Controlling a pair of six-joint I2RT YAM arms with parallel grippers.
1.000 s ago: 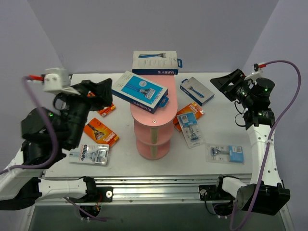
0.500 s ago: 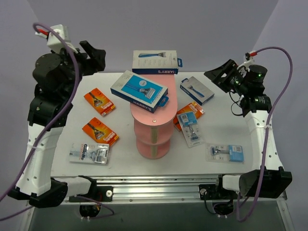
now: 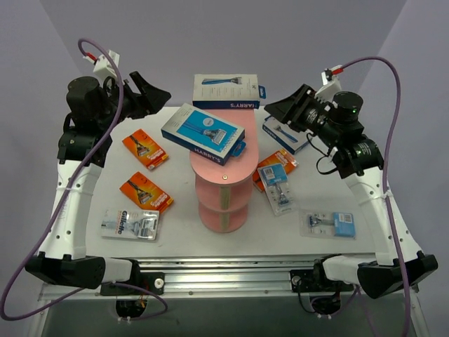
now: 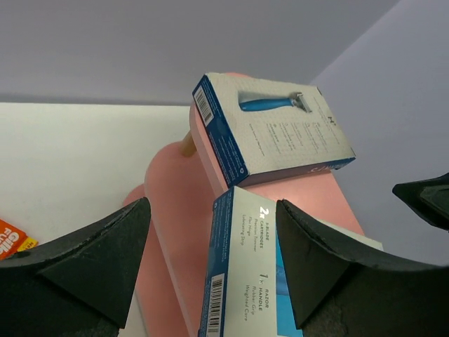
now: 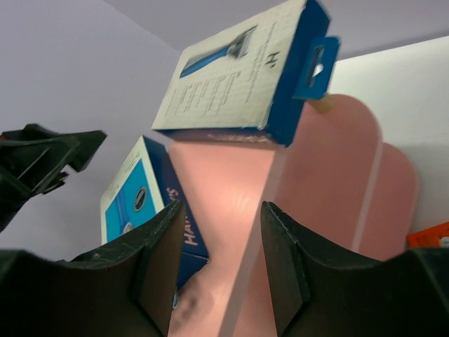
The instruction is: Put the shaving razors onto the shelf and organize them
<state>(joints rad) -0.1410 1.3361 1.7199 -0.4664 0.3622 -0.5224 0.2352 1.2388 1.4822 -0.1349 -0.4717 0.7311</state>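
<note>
You have shelf mid-table. On top tier: far box at back end, near box in front of it, askew, overhanging left edge. To your right of shelf: third box at back; right card just beside shelf; right pack touching card's front; front-right pack nearer front edge, apart. To your left: back-left card, mid-left card in front of it, front-left pack nearest.

Harry's boxes: three, two at frame centre, one at upper right. Orange blister cards: three, two left, one right. Clear blister packs: three. Pink shelf: one, three tiers.
</note>
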